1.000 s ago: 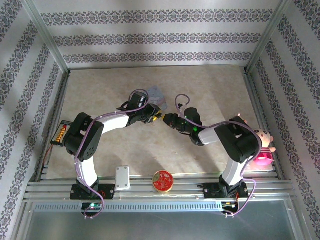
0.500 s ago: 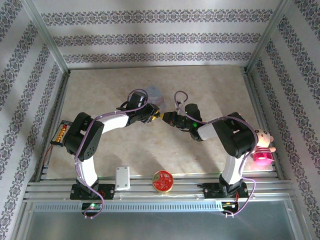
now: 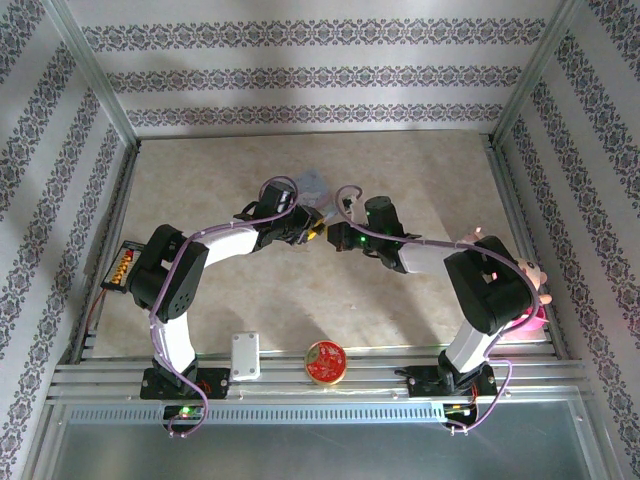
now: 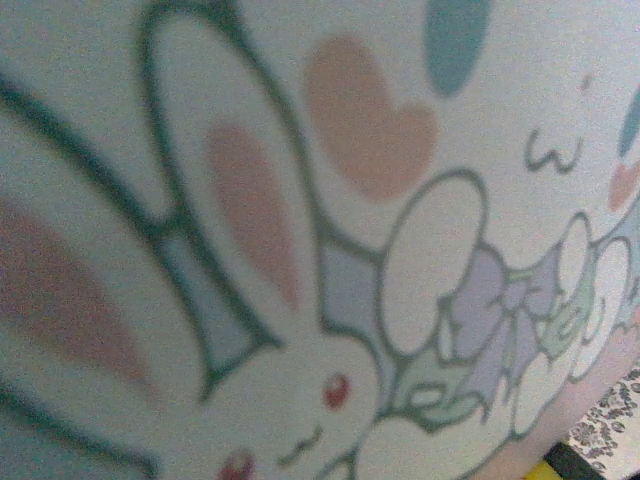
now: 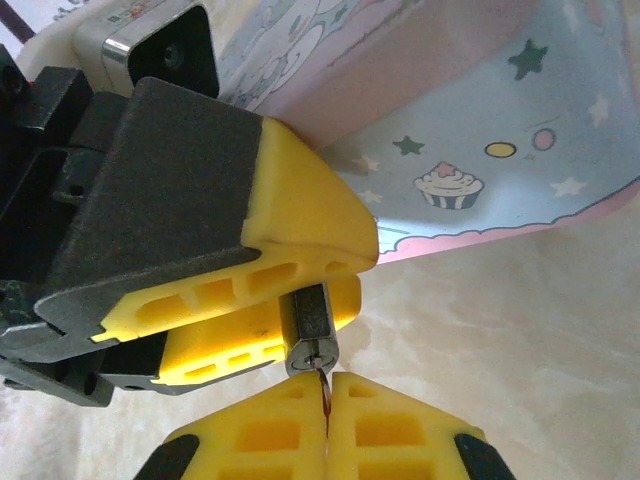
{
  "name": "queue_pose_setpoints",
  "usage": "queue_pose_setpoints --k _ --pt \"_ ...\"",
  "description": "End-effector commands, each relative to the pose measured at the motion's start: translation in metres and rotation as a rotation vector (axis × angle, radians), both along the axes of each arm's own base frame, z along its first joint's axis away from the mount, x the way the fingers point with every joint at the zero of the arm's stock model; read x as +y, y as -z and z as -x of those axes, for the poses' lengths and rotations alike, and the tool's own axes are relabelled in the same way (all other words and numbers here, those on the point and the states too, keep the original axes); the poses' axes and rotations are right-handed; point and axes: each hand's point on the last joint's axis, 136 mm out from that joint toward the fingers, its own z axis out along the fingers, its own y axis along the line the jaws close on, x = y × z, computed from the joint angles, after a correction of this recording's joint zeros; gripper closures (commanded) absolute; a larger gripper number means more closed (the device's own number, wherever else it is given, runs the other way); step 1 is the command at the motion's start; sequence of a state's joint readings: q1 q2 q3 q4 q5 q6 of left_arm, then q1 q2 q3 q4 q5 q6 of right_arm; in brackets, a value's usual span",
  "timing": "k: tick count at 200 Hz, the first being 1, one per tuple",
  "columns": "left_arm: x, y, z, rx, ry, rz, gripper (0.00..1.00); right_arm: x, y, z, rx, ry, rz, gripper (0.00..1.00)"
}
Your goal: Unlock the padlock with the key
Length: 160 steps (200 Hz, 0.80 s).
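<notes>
One beige tabletop (image 3: pixel 200 180) carries everything, and over its middle the left arm (image 3: pixel 215 245) and the right arm (image 3: pixel 440 255) bend toward each other until their tips almost meet. Next in size is the pale blue tin (image 3: pixel 312 185) with cartoon drawings, which sits just behind this meeting point. In the left wrist view its lid with the rabbit picture stands very close to the camera. The left end effector (image 3: pixel 312 229) is closed partway, and its yellow fingers (image 5: pixel 300 215) press from both sides on the padlock (image 5: pixel 308 328). The padlock is a tiny grey metal body, just in front of the pink side wall of the tin. The right end effector (image 5: pixel 326 395) is fully closed and pinches the key (image 5: pixel 322 383), a thin reddish blade showing in the slit between the two yellow pads. The tip of the blade touches the keyhole on the padlock face that is turned to the right wrist camera. How deep it goes in, we cannot tell.
</notes>
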State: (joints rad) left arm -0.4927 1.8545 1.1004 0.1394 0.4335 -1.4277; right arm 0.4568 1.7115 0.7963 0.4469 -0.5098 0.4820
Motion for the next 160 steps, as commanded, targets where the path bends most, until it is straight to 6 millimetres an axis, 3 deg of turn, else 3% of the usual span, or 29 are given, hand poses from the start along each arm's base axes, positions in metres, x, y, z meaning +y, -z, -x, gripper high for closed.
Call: queue_pose_setpoints --k 1,22,61,127,160 --pt "-0.049 0.003 0.050 0.113 0.208 0.099 1.00 0.003 -0.060 -0.045 -0.147 0.016 -0.188 1.00" --pt "-0.054 0.005 0.053 0.122 0.223 0.110 1.00 0.004 -0.060 -0.056 -0.054 0.020 -0.302 1.00" --pt "-0.059 0.007 0.056 0.127 0.228 0.119 1.00 0.013 -0.054 -0.057 0.104 0.007 -0.418 1.00" --pt "-0.052 0.011 0.052 0.122 0.198 0.122 1.00 -0.009 -0.053 -0.061 0.325 0.096 -0.771 1.00" --pt "-0.050 0.014 0.051 0.124 0.193 0.124 1.00 -0.009 -0.044 -0.058 0.375 0.123 -0.780 1.00"
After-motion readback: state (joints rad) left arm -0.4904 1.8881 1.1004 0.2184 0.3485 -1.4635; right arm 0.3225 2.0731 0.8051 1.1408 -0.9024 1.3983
